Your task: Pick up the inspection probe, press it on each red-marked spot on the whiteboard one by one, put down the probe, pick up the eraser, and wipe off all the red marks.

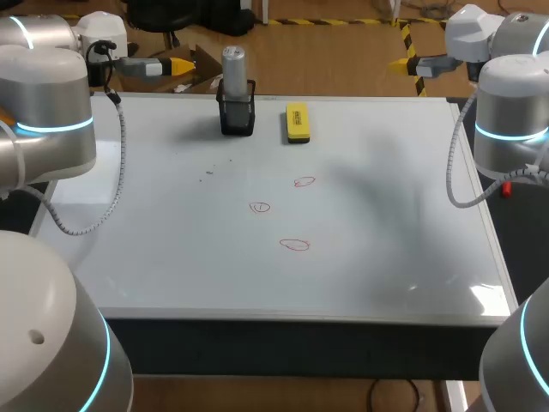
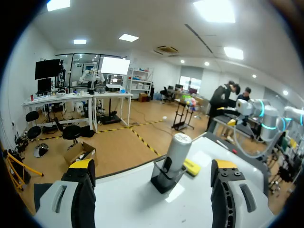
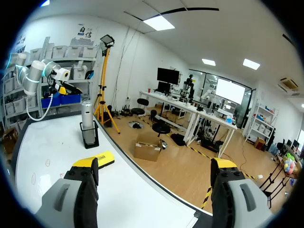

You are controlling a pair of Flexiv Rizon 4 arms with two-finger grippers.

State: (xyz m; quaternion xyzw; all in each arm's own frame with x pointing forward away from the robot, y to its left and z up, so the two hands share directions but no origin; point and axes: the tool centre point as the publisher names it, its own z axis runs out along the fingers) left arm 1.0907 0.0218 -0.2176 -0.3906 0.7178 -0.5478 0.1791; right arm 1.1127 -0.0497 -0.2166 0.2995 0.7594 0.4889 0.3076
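Whiteboard (image 1: 403, 257) is covering the table and filling most of the head view. Nearest you, just below the frame's centre, three small red marks (image 1: 294, 245) are sitting apart from one another. Farther up, in the upper middle, the yellow eraser (image 1: 297, 122) is lying flat. Just left of it the black holder (image 1: 238, 116) is standing with the inspection probe (image 1: 233, 64) sticking upright out of its top.

Beyond that, at the upper left of the frame, your left end effector (image 1: 182, 65) is hovering past the board's far edge. Its wrist view is showing the fingers spread wide with nothing gripped and the probe straight ahead of them. At the upper right, the right end effector (image 1: 403, 63) is hanging with its fingers wide apart and empty too.

You are dealing with what is looking like a stiff, smooth metal cylinder, probably slick and a little heavy for its size. Consider gripping the bare grey shaft above the holder's rim, squarely from two sides. Lifting it straight up should be keeping the holder from coming along.
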